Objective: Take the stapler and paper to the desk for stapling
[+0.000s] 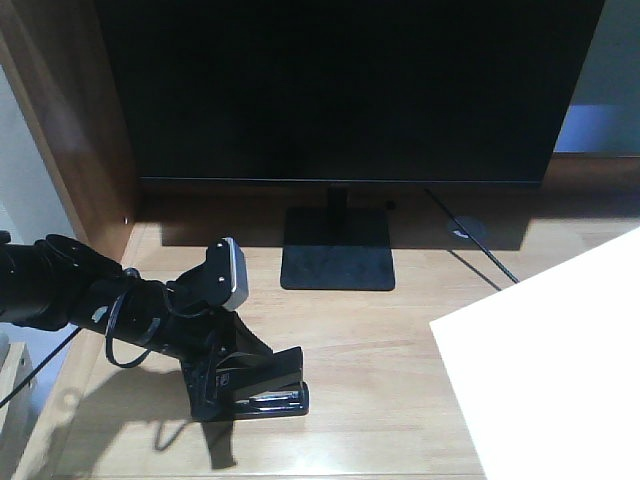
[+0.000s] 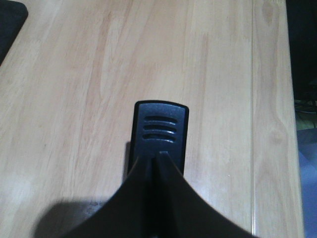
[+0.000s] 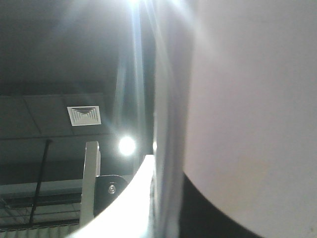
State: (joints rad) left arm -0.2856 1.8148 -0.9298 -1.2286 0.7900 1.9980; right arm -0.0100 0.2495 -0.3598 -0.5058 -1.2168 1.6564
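Near the tabletop's front-left corner: 1 stapler [image 1: 262, 388], laid flat, long axis toward the right edge, mouth turned to the paper [image 1: 560, 360], seen well apart over the front-right corner. Left gripper [image 2: 156, 161] is closed together over its rear; right gripper's state cannot be told.

The light wooden desk [image 1: 400, 400] is carrying a black monitor stand [image 1: 336, 253] at the back, with a dark cable [image 1: 480, 249] trailing across the boards past a round grommet [image 1: 466, 231]. Nearer the front left, a black stapler [image 1: 268, 385] is sitting on the wood.
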